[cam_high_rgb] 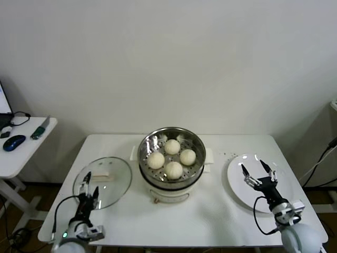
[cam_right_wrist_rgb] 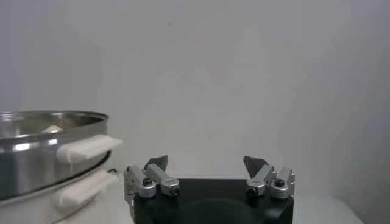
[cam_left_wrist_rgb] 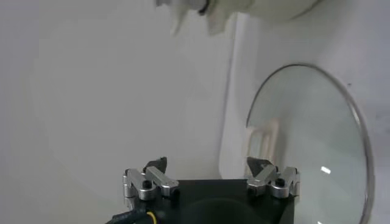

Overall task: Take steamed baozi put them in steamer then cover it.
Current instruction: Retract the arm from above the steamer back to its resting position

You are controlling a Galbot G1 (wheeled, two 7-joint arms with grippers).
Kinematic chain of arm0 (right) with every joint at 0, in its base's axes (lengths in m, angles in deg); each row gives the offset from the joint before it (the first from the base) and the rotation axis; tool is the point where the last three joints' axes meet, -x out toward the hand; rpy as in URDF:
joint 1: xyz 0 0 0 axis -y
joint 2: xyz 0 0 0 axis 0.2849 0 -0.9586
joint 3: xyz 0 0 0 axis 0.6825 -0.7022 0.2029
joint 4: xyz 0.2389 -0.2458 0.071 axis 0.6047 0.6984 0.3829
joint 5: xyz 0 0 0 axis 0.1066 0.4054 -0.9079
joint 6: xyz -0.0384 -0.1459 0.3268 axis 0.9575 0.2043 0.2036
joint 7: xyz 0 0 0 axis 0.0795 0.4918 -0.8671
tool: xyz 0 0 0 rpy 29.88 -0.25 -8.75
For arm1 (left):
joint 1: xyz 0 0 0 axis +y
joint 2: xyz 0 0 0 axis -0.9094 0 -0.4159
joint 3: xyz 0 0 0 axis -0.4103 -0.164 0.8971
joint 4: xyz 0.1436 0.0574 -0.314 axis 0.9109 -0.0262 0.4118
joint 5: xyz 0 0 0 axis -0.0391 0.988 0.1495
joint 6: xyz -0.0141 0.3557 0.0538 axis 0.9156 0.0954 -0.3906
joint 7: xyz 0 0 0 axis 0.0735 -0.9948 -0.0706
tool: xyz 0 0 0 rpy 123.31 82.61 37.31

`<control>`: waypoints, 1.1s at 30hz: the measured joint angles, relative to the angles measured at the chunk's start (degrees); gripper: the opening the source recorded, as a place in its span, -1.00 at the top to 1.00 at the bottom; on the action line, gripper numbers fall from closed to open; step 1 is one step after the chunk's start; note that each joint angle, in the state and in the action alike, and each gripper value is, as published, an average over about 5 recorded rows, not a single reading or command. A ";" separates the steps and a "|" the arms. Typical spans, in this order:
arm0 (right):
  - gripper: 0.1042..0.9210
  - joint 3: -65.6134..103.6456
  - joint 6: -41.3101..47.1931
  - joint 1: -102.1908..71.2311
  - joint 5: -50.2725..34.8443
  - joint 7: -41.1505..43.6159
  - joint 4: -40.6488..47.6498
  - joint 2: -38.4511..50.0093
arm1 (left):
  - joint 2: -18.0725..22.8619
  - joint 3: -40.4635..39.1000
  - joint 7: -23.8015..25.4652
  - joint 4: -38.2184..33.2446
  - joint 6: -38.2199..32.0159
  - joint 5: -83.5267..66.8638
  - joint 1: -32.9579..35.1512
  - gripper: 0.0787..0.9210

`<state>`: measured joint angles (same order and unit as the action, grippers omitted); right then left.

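Hidden: lower cooker base (cam_high_rgb: pixel 167 196) partly cut off in the right wrist view; lid handle (cam_high_rgb: pixel 102 177) only dimly seen through the glass.
Buns: four smooth off-white buns (cam_high_rgb: pixel 172 156) sit close together on the perforated floor of the steamer (cam_high_rgb: pixel 195 166).
Steamer: shiny steel basket, uncovered, centre of the bench (cam_high_rgb: pixel 210 211).
Lid: glass lid (cam_high_rgb: pixel 118 184) lies flat just left of the steamer.
Plate: white plate (cam_high_rgb: pixel 237 184) near the right bench edge.
Left gripper (cam_high_rgb: pixel 89 184): fingers spread, above the lid's near edge, holding nothing.
Right gripper (cam_high_rgb: pixel 257 169): fingers spread, over the plate, holding nothing.
Room: bare bench in front of the steamer.
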<state>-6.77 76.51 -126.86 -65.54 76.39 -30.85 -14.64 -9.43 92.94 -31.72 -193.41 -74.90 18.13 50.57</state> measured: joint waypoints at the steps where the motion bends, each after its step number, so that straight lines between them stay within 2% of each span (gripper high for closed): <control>1: -0.76 0.16 -0.05 -0.22 0.28 -0.04 0.01 -0.24 | -0.01 -0.42 -0.24 0.94 -0.18 0.55 -0.66 -0.77; 20: -0.76 1.40 -0.44 -1.23 3.17 -0.47 1.21 -2.00 | -0.10 -4.52 -4.20 17.97 -0.53 5.59 -14.38 -0.77; 33: -0.76 0.47 -0.96 -0.18 5.07 -0.13 2.82 -2.54 | -0.13 -5.07 -5.67 24.81 0.43 5.04 -20.15 -0.75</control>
<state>-6.30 75.55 -127.04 -60.48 76.27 -28.03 -17.18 -9.56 87.88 -37.39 -168.60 -74.47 23.18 30.43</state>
